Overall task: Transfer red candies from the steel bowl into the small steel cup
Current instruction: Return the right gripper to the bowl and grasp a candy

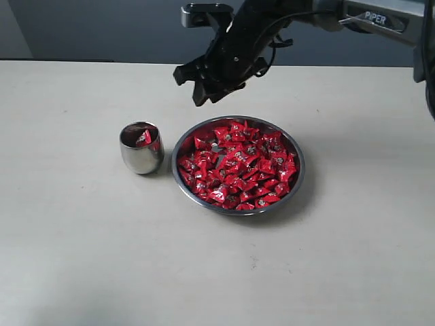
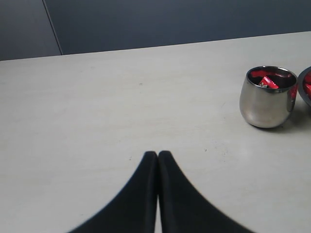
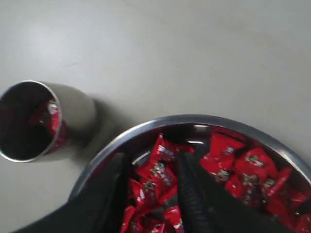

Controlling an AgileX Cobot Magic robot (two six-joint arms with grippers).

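The steel bowl [image 1: 303, 163] sits mid-table, heaped with red candies [image 1: 238, 163]. Just left of it stands the small steel cup [image 1: 141, 153], which holds at least one red candy [image 1: 143, 138]. My right gripper [image 1: 204, 85] hangs open in the air over the bowl's far left edge and holds nothing. In the right wrist view its fingers [image 3: 187, 167] straddle the candies [image 3: 243, 165] inside the bowl's rim [image 3: 160, 121], with the cup [image 3: 77, 111] off to one side. My left gripper [image 2: 158, 154] is shut and empty, well above bare table, with the cup [image 2: 267, 102] some way off.
The beige table [image 1: 81, 258] spreads wide around bowl and cup. A dark wall runs behind its far edge [image 1: 81, 61]. The right arm [image 1: 374, 17] reaches in from the upper right. The left arm does not show in the exterior view.
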